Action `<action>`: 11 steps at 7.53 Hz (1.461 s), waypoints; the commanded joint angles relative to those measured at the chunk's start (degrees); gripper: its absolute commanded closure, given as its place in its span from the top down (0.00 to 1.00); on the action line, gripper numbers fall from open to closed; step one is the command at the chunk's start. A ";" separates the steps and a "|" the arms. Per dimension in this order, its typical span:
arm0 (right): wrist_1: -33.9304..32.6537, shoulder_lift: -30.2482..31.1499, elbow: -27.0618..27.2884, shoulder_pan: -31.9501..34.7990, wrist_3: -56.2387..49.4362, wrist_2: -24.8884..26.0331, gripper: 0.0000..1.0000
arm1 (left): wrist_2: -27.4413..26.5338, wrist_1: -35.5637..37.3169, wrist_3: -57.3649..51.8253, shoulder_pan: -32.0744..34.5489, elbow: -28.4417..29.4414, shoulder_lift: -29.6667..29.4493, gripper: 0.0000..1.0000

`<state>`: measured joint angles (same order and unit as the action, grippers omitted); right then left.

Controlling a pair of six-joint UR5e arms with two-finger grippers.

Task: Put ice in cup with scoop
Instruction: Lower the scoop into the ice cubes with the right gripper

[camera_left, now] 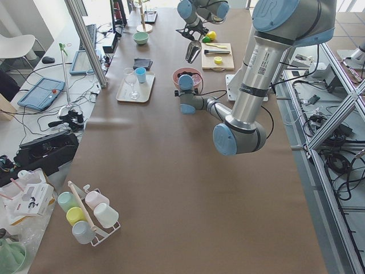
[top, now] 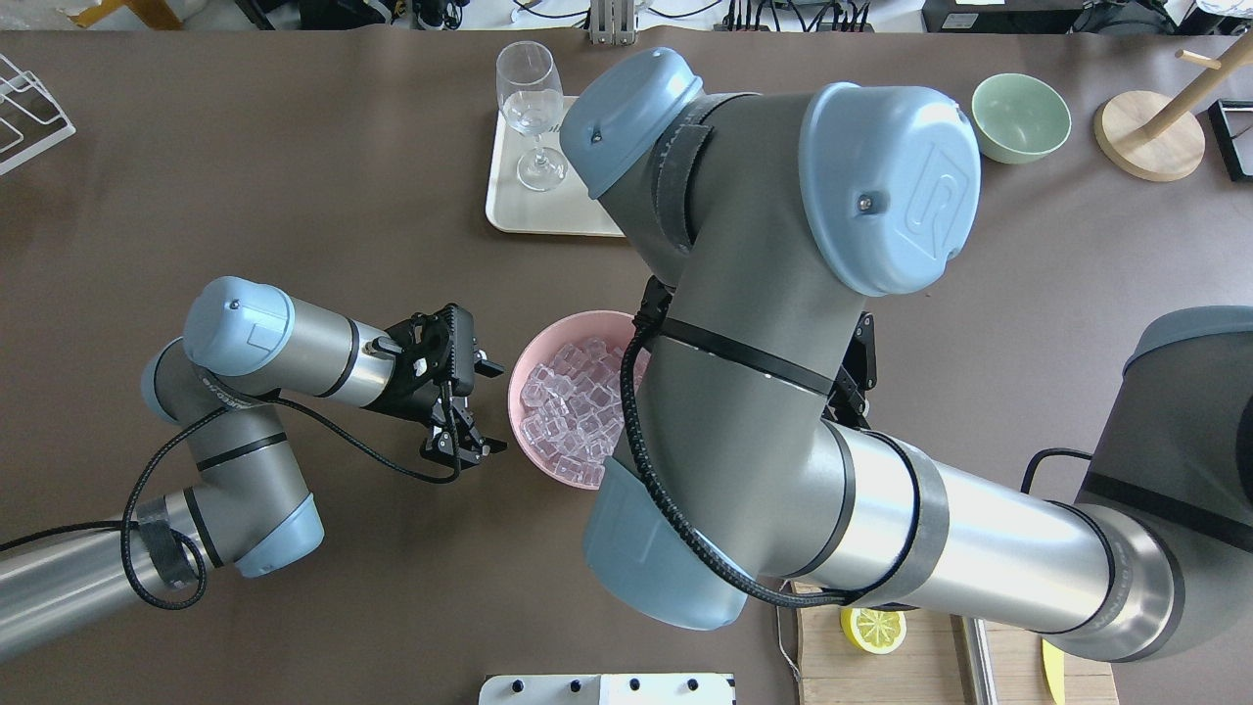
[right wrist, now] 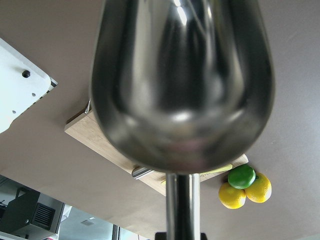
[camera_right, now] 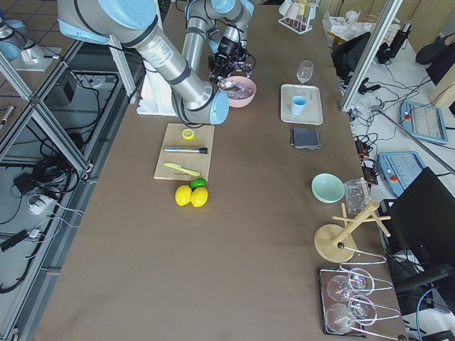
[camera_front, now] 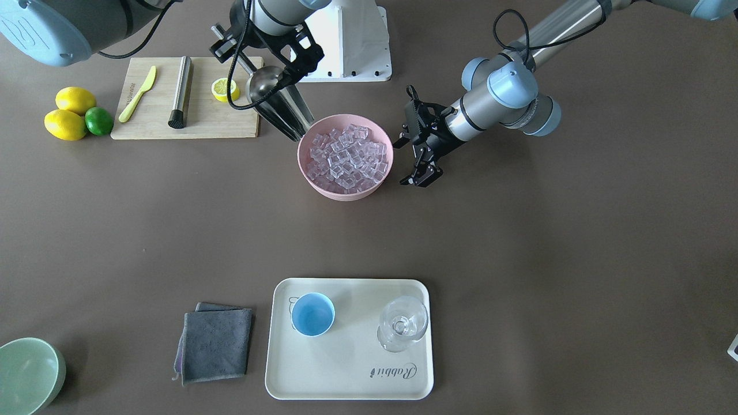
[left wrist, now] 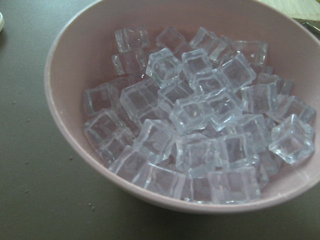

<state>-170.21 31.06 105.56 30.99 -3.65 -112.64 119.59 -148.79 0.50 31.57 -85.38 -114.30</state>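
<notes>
Checking both arms, we found the right gripper (camera_front: 290, 72) clamped on the scoop (camera_front: 277, 109) by the pink bowl (camera_front: 346, 196) of ice (camera_front: 346, 158), the left gripper (camera_front: 424, 177) wide open beside that bowl, and the cup (camera_front: 312, 314) well apart on the tray (camera_front: 346, 380).

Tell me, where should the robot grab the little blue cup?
Probably by its rim, from straight above, one finger inside and one outside. The cup stands upright and open on the tray, has no handle, and the glass stands apart from it.
</notes>
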 commanded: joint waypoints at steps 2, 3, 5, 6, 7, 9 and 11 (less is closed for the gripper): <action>-2.58 -4.69 -7.46 -3.20 3.30 2.50 0.00 | -0.32 -0.10 0.03 -0.02 -0.05 -0.05 0.99; -2.58 -6.00 -9.65 -4.17 3.56 3.38 0.00 | -0.32 -0.45 0.03 -0.02 -0.05 0.04 0.98; -2.23 -9.26 -16.42 -4.18 3.56 3.92 0.00 | -0.41 -1.06 0.03 -0.19 0.30 0.13 0.98; -2.14 -9.27 -17.05 -4.18 3.56 4.18 0.00 | -1.20 -1.76 0.11 -0.45 0.56 -0.04 0.99; -0.84 -9.27 -18.45 -4.27 3.56 4.71 0.00 | -2.25 -2.90 0.11 -0.98 0.83 0.04 0.99; 0.84 -9.27 -20.74 -5.32 3.65 5.15 0.00 | -2.26 -3.09 0.11 -1.07 1.09 0.04 0.98; 3.21 -8.74 -21.88 -6.37 5.04 5.50 0.00 | -5.58 -4.74 0.11 -2.29 1.09 0.22 0.99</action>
<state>-168.97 21.86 84.71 25.58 0.13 -107.51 116.68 -151.99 0.62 30.31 -84.39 -114.25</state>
